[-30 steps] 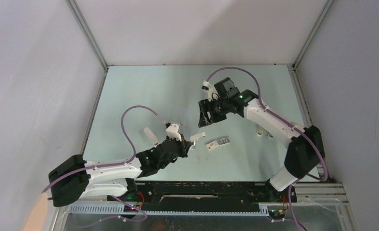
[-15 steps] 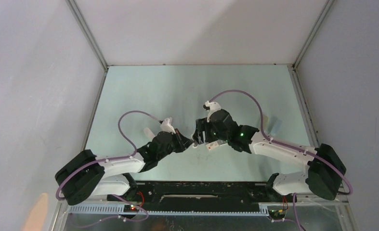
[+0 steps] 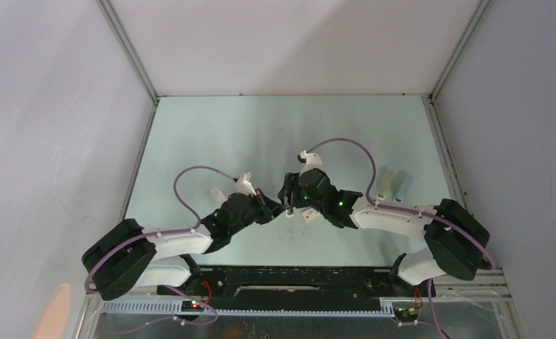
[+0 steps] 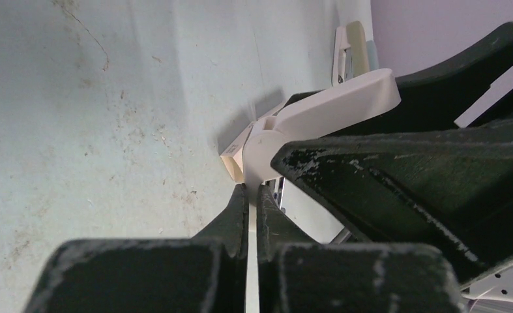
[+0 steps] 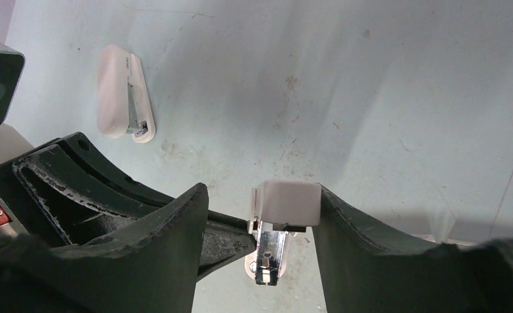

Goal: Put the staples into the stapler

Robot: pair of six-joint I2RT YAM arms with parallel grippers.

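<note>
Right gripper (image 5: 261, 195): 1 second earlier I had it a little higher; it came down mid-frame, fingers spread around the stapler (image 5: 286, 203).
Left gripper (image 4: 250, 195): fingers pinched the stapler's thin part.
Staples (image 3: 309, 215): on the table mid-frame, now half hidden.

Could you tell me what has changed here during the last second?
The right gripper moved a little lower and closer to the left gripper; its open jaws now stand on both sides of the stapler. Nothing was taken or released. The left gripper shifted only slightly and stays shut on the stapler. The box of staples and the second stapler lie where they were.
</note>
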